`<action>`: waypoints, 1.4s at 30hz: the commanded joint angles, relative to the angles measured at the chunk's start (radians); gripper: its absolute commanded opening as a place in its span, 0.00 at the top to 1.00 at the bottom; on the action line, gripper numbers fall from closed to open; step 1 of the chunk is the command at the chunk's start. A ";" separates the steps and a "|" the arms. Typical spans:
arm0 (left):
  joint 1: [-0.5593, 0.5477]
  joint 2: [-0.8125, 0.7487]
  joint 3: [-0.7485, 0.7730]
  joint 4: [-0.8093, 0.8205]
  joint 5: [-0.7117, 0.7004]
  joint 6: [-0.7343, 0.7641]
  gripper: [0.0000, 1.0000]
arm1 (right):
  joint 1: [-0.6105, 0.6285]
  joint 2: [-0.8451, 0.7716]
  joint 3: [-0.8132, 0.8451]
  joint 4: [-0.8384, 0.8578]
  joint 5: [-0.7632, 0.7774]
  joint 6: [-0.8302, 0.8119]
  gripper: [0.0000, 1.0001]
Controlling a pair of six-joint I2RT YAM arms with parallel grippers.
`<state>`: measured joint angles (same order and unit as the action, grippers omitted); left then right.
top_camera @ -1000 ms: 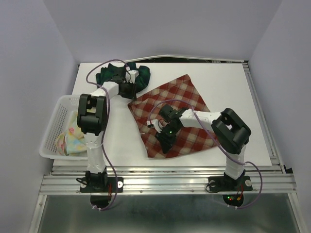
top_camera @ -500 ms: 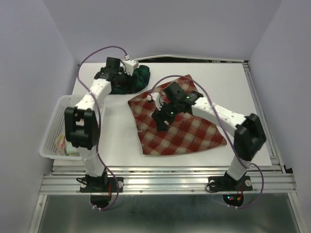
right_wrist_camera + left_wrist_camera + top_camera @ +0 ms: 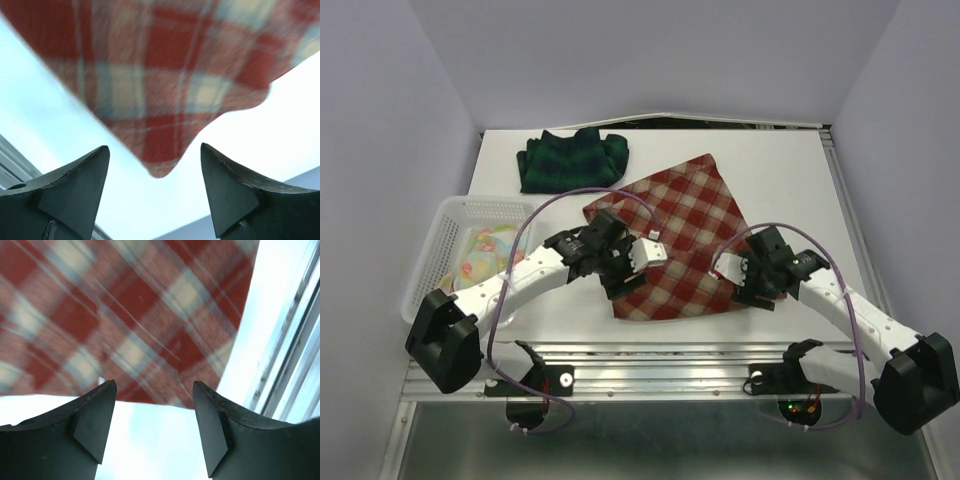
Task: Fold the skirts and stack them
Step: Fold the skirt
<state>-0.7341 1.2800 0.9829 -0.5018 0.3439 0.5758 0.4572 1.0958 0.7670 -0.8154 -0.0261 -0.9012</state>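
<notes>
Both claws hang spread and empty over the near hem of the red skirt (image 3: 680,225), which lies flat. The left claw (image 3: 154,390) has one hem corner just ahead of its tips, and the right claw (image 3: 155,155) frames the other. The fold looks about to start: each must drop, pinch its corner and carry it forward. Left of the left claw, the floral skirt (image 3: 485,245) sits in the basket (image 3: 440,232). Far beyond lies the green skirt (image 3: 570,158).

Open table (image 3: 790,180) right of red plaid skirt (image 3: 685,215); basket (image 3: 432,262) at left
</notes>
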 commanded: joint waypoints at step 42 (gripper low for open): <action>-0.364 0.044 -0.248 0.077 -0.286 0.038 1.00 | -0.015 -0.076 -0.247 0.174 0.156 -0.151 0.85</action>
<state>-1.1019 1.3838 0.7521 -0.3691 0.0467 0.5762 0.4446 1.0405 0.4873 -0.6285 0.1238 -1.0653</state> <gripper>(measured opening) 0.113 0.043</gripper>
